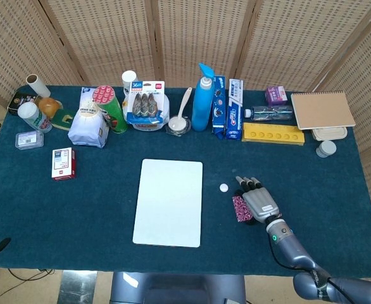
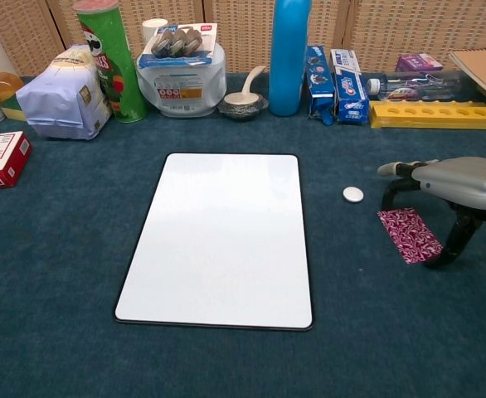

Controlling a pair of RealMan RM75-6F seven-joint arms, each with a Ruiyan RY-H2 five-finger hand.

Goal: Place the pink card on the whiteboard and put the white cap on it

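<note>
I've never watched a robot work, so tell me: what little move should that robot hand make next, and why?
Probably close the robot hand on the pink card. It hovers over the card, which lies flat on the cloth, right of the whiteboard, ungripped.
</note>
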